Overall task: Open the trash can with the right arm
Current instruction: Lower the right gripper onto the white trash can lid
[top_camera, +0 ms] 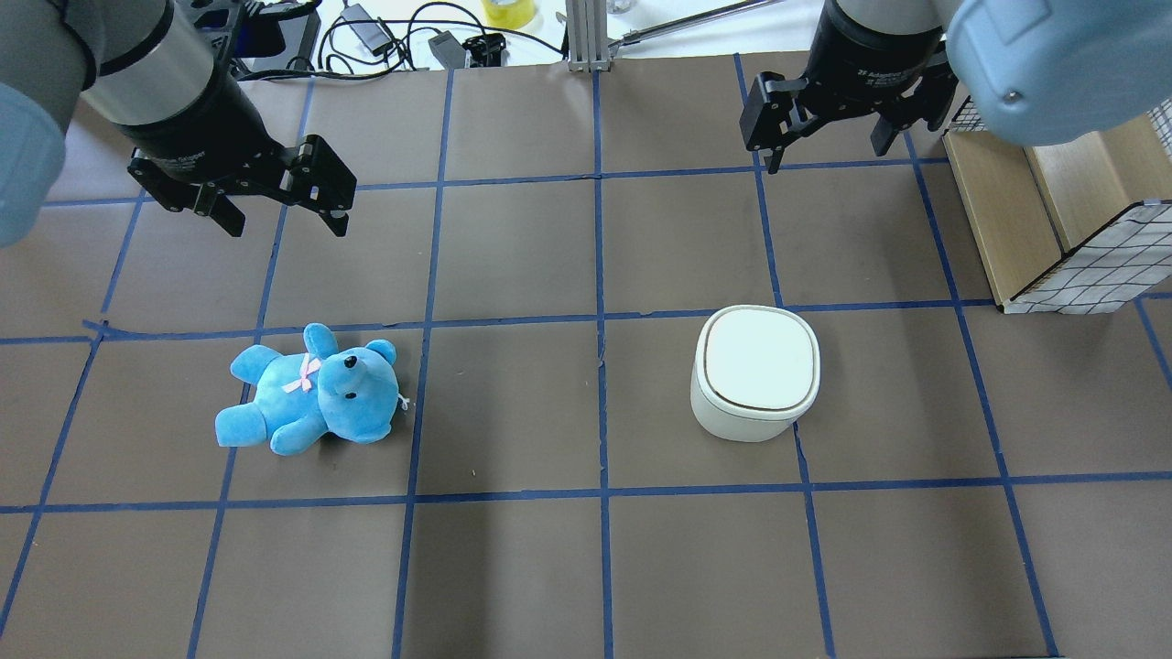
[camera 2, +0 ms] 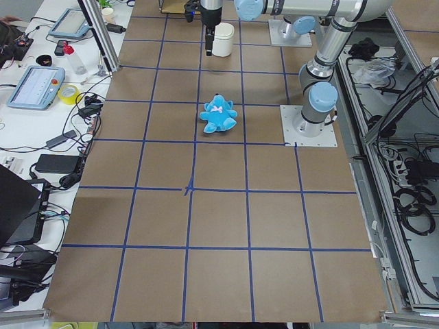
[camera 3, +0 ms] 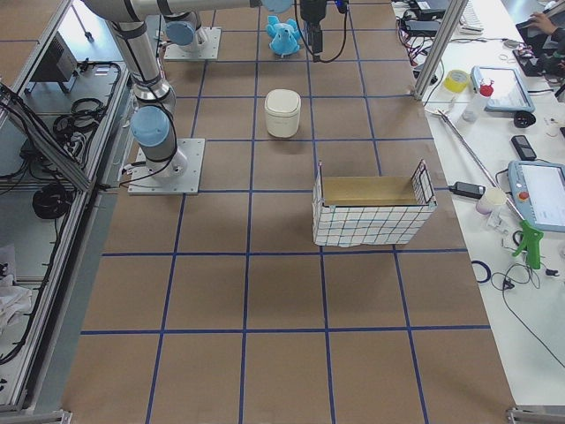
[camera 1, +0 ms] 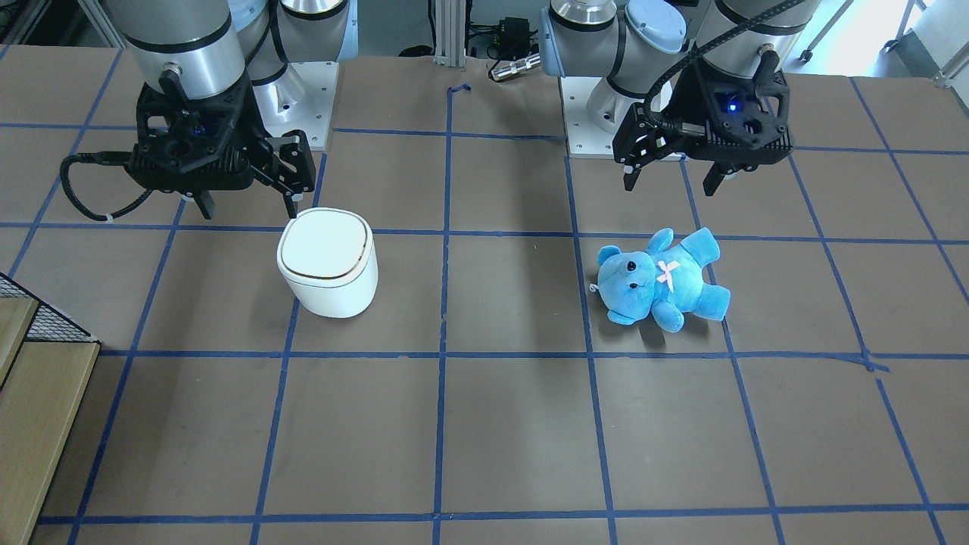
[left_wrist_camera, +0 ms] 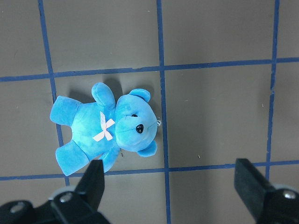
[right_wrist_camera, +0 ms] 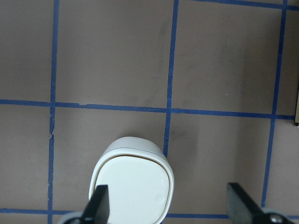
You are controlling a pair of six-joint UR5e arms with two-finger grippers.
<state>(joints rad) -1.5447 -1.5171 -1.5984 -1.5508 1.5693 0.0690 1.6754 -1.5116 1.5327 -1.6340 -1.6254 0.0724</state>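
The white trash can [camera 1: 327, 261] stands on the brown table with its flat lid on top; it also shows in the overhead view [top_camera: 755, 371] and the right wrist view [right_wrist_camera: 133, 186]. My right gripper [camera 1: 248, 203] hangs open and empty well above the can, not touching it. In the overhead view the right gripper [top_camera: 829, 137] shows past the can. In its wrist view the can lies low, nearer the left finger [right_wrist_camera: 98, 205]. My left gripper [camera 1: 670, 184] is open and empty above a blue teddy bear [camera 1: 662, 276].
The teddy bear [top_camera: 311, 389] lies on its back on my left side of the table. A wire basket with a wooden lining [top_camera: 1080, 265] stands at the table's right edge, beyond the can. Blue tape lines grid the table.
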